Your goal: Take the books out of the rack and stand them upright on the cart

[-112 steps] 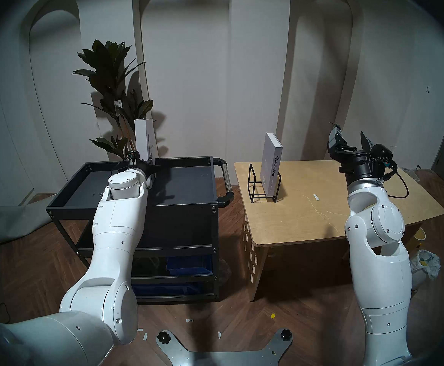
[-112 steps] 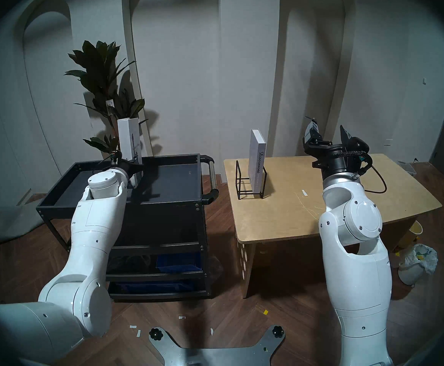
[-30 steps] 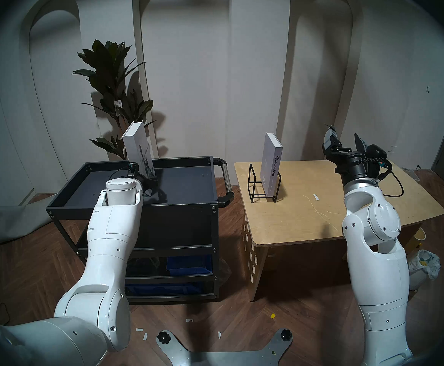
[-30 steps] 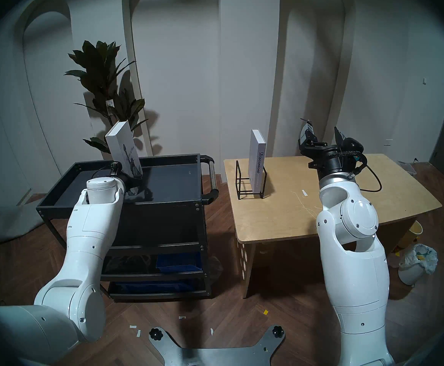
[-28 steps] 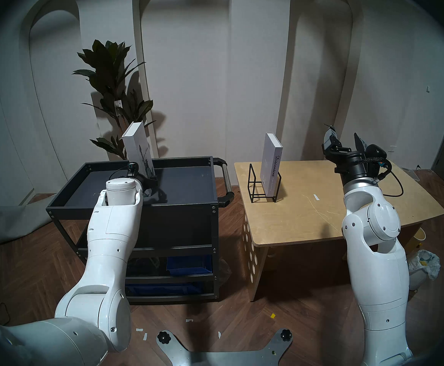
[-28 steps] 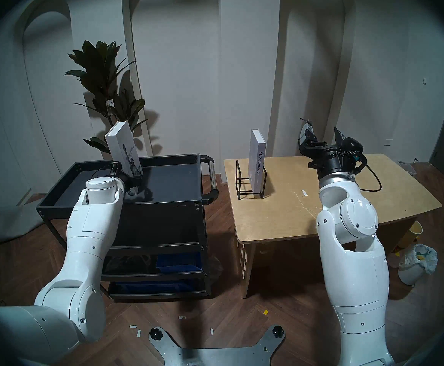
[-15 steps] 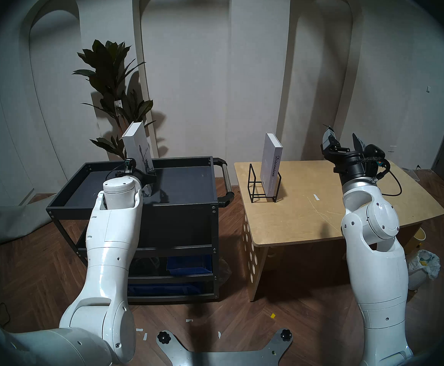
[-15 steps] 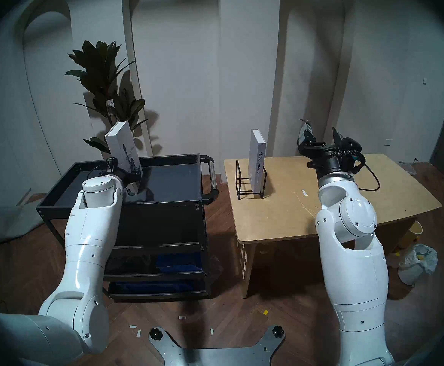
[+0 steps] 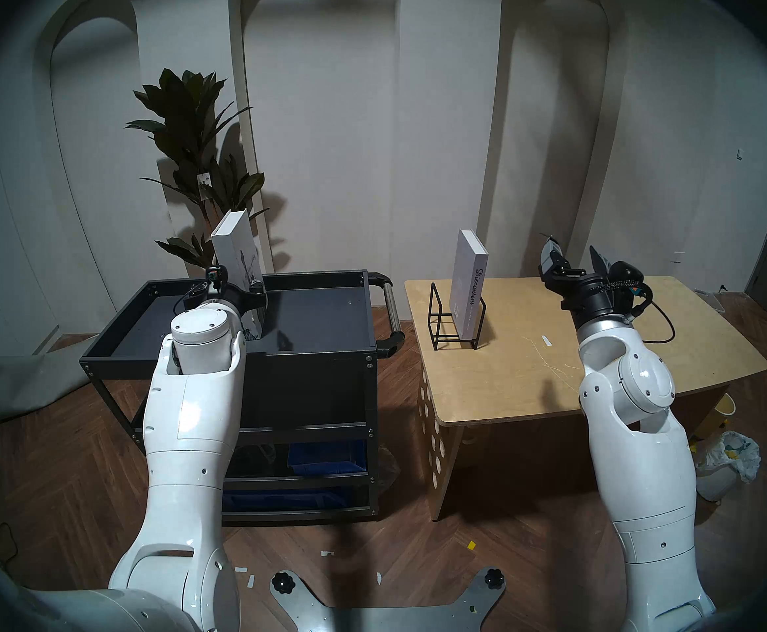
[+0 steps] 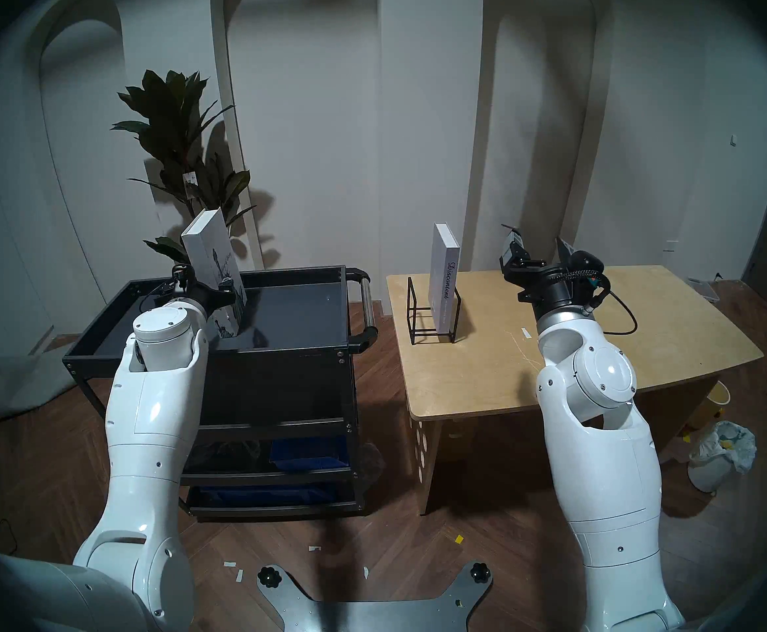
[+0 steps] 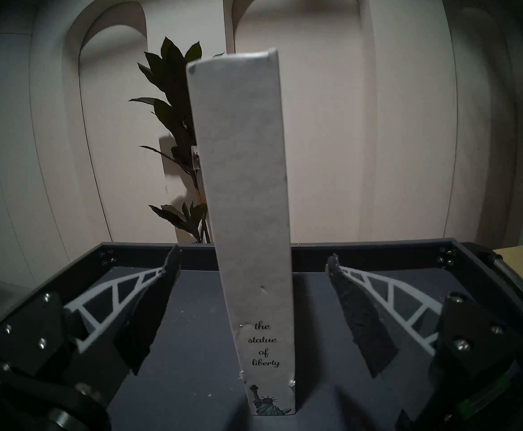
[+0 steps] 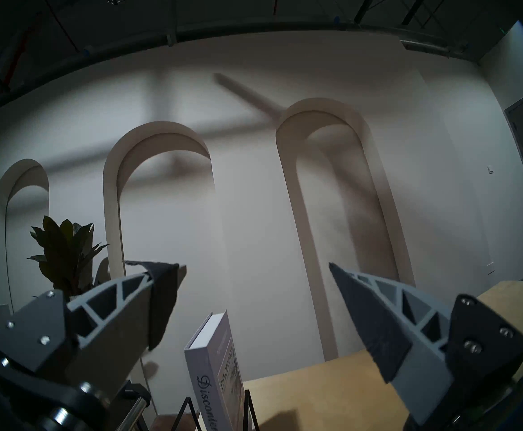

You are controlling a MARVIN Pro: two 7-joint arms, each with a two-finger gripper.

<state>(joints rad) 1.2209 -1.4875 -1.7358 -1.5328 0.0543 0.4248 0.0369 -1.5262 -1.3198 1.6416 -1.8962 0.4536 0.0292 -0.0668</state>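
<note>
We see the left claw spread wide, straddling the white book on the cart without contact. The right claw is spread and empty; the grey book stands in the rack.

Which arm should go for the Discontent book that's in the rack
Right. The right gripper hangs open over the table near the Discontent book in the rack; the left gripper straddles the white book on the cart.

cart: matt black metal | table: pale smooth wood | rack: black wire
</note>
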